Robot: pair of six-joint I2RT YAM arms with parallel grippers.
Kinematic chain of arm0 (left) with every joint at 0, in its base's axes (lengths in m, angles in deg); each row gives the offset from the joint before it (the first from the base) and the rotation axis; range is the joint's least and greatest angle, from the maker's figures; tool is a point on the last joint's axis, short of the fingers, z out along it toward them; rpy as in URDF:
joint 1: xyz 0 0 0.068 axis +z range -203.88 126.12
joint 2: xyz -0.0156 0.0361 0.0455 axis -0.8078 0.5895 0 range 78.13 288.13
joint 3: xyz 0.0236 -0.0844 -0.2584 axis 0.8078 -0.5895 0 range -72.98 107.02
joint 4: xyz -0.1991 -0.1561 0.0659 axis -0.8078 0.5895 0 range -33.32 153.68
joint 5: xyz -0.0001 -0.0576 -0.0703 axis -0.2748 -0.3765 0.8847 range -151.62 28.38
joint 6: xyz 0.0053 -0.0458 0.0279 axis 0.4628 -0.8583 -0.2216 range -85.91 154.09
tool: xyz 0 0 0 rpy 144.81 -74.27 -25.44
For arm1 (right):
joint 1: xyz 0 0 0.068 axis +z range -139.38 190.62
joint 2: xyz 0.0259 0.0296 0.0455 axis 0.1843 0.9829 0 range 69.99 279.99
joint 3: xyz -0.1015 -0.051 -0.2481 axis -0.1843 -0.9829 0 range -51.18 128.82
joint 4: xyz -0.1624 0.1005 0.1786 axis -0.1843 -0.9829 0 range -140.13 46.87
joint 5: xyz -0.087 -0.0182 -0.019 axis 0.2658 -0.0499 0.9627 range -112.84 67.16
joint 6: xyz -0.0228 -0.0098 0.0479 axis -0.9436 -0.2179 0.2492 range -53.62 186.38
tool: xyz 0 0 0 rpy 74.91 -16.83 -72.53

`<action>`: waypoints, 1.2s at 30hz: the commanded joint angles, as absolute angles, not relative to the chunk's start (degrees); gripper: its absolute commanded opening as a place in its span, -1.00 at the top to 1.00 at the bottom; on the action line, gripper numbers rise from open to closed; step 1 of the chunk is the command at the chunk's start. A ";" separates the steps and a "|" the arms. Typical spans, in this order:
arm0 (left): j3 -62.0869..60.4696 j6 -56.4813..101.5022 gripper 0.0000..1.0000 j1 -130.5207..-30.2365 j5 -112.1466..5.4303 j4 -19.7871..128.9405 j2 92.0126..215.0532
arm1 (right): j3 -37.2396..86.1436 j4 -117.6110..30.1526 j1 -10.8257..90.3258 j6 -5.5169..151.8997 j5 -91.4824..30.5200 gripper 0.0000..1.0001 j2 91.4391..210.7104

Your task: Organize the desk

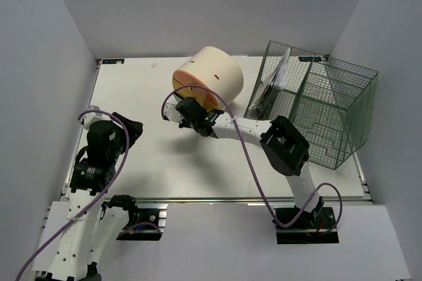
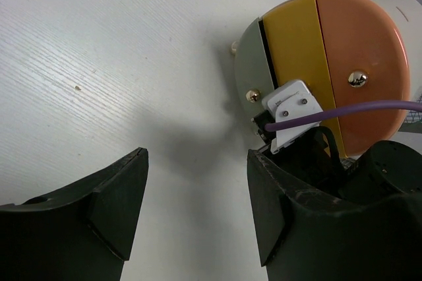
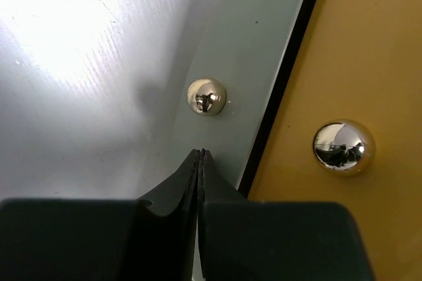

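Hovering pinched shut above the desk (image 1: 151,156), the right claw (image 3: 200,156) sat nearer the tipped container (image 1: 214,70), its grey drawer knob (image 3: 207,96) just at twelve o'clock; the left claw (image 2: 198,162) gaped wide at the desk's eight o'clock.

Plain pale grey walls (image 1: 198,4) close in on three sides, evenly lit.

We see the cylinder container (image 1: 214,70) on the counter (image 1: 142,99) at the back, the mesh basket (image 1: 330,109) to its right.
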State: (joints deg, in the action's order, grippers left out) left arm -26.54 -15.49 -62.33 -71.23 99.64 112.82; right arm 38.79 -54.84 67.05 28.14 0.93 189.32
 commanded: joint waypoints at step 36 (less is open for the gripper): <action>-25.78 -14.60 -0.46 -62.58 -70.67 99.57 111.53 | 42.33 -72.66 65.38 39.91 -40.67 0.85 174.32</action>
